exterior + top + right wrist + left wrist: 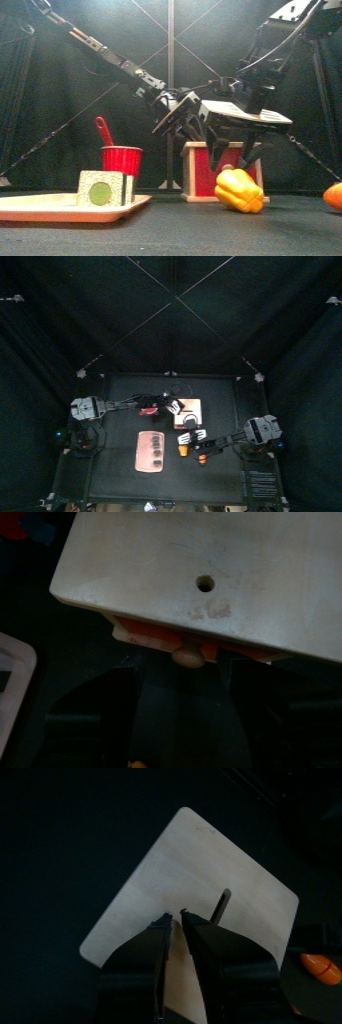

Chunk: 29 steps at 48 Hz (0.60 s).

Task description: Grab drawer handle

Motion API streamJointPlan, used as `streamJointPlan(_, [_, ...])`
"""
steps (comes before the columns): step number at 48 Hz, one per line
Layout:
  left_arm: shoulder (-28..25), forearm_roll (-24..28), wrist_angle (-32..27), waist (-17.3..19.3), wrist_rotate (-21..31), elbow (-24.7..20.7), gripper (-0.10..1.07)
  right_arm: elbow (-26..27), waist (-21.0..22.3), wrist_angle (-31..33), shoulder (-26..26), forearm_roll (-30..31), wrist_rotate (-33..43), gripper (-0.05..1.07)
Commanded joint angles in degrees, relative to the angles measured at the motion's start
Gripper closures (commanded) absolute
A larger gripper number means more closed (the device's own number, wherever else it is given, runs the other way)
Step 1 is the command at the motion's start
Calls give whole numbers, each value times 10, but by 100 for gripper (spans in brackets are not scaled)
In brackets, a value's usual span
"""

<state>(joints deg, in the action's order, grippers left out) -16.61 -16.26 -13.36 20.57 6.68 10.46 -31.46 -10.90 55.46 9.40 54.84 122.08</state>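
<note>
Task near finish, judged: small white box-like drawer unit [193, 410] with red front sits just past tabletop [120, 391] centre, toward 1 o'clock.

Right gripper [191, 662] at drawer front, black jaws apart either side of small round pale knob handle [190, 656]; not yet closed on it. Left to do: squeeze.

Right arm reaches in from 4 o'clock, wrist angled down.

Left gripper [181, 920] hovers above drawer's white top, jaws part open, holding nothing; left arm comes from 9 o'clock, stretched across.
</note>
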Motion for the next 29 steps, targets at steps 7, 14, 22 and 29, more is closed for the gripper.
streamJointPlan(7, [3,0,-2,3,-1,-7,36,11,7,4,-4,-1,2,25])
streamJointPlan(14, [3,0,-2,3,-1,-6,36,11,13,1,4,-11,-5,36])
streamJointPlan(22, [3,0,-2,2,-1,-6,36,12,16,1,9,-13,-4,42])
streamJointPlan(29, [3,0,-2,2,-1,-4,36,13,15,1,10,-12,-5,45])
